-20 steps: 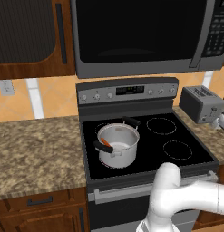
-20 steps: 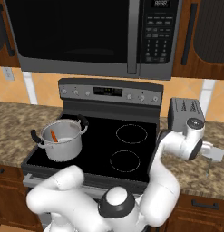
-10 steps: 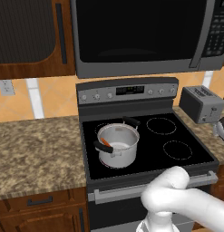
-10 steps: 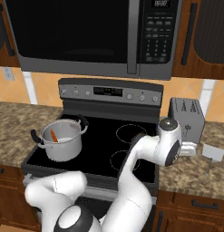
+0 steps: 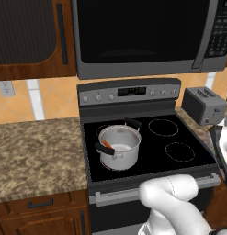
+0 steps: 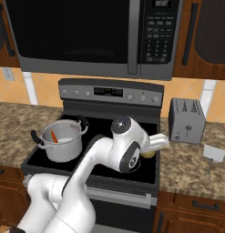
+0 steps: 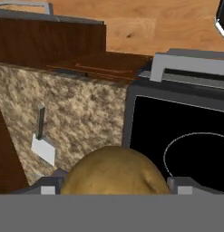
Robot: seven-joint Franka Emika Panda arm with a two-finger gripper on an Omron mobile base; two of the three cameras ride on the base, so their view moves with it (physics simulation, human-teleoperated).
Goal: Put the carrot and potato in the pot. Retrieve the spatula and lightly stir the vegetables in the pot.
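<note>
The steel pot [image 5: 118, 148] [image 6: 63, 142] stands on the front left burner, and the orange carrot [image 5: 107, 144] [image 6: 53, 136] lies inside it. My gripper [image 6: 153, 147] [image 7: 113, 186] hovers over the right side of the stove, shut on the tan potato [image 6: 148, 154] [image 7: 114, 170]. In the hand view the potato sits between the two fingertips [image 7: 47, 186]. The white spatula [image 6: 213, 154] [image 7: 42, 144] lies on the granite counter to the right of the stove.
A silver toaster [image 5: 204, 104] [image 6: 186, 120] stands at the back of the right counter. The black cooktop [image 5: 179, 151] has bare burners on its right half. A microwave [image 6: 86, 36] hangs above the stove. Granite counter [image 5: 36, 147] extends to the left.
The arm has swung left from over the right counter to the right side of the stove, carrying the potato with it. Pot and carrot have not moved.
</note>
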